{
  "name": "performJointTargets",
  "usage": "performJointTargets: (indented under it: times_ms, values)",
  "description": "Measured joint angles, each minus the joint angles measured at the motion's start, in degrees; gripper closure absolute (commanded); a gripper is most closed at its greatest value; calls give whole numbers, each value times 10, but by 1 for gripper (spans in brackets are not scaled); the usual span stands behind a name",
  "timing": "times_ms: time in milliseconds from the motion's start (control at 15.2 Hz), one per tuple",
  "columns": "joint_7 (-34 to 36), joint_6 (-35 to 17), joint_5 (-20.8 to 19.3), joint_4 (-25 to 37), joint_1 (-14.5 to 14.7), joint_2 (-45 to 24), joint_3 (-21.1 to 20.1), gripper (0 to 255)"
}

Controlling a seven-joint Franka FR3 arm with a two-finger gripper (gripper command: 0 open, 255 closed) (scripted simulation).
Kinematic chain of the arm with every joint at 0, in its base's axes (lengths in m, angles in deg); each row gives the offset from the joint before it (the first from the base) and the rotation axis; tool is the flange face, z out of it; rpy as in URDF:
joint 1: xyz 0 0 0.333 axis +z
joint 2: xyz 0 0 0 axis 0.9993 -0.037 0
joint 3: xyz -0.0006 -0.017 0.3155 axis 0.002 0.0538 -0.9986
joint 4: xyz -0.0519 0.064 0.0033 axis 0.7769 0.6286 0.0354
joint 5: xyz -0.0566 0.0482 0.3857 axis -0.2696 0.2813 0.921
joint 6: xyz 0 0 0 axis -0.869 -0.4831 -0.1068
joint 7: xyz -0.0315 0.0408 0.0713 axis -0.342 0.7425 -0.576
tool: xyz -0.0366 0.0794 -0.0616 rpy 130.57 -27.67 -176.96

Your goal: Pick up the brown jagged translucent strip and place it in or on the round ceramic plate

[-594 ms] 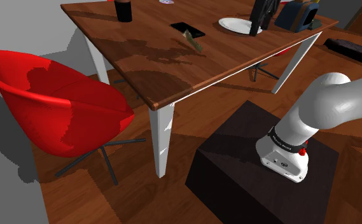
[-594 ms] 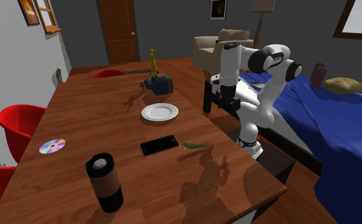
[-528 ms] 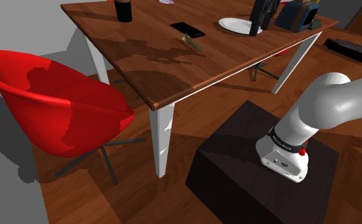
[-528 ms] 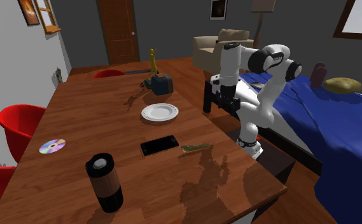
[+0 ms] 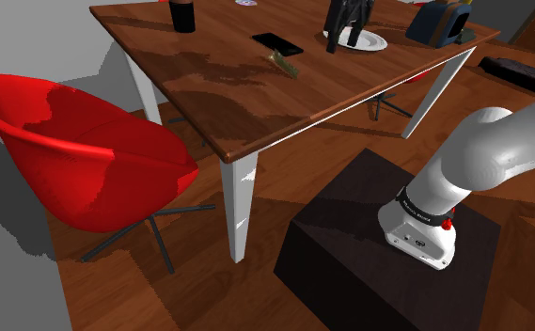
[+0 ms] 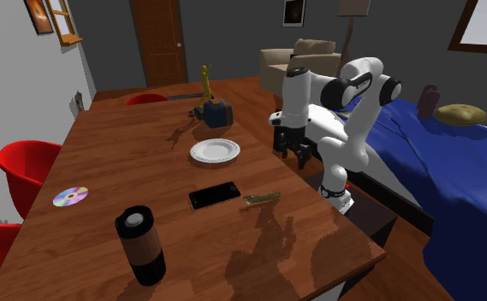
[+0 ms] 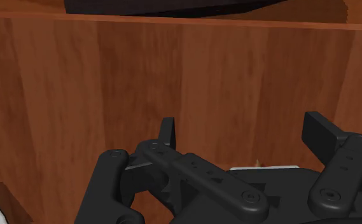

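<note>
1. Though the far end of the table (image 5: 256, 122) is hard to read in the shoulder view, the gripper (image 5: 343, 38) appears to hang above the plate (image 5: 373, 42), over its rim or just beside it; I cannot say which. The brown strip (image 5: 286, 62) lies flat on the wood, well apart from the gripper, toward the shoulder view's left of it. A black phone (image 5: 276, 43) sits just beside the strip.
2. Second exterior view: the gripper (image 6: 291, 156) points down near the table edge, with the plate (image 6: 215, 151) off to one side of it and apart. The strip (image 6: 263, 198) is not under the gripper; it lies closer to this camera. The phone (image 6: 215, 196) is on the strip's far side from the gripper.
3. Wrist view: the fingers (image 7: 167, 133) are spread wide with nothing between them, over bare wood.
4. Risks, as I judge them:
   - The strip is thin and flat, so a shallow descent would close on air and a deep one would jam the fingertips into the table.
   - Jaws set along the strip's length rather than across it would likely push it away.
   - A sideways error could nudge or pinch the phone.
</note>
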Motion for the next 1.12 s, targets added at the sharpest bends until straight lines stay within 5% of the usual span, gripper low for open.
performJointTargets:
  times_ms: [660, 1122]
  values:
    - [52, -108, 18, 122, -5, -195, -15, 0]
    - [55, -165, 20, 88, -4, -215, -18, 0]
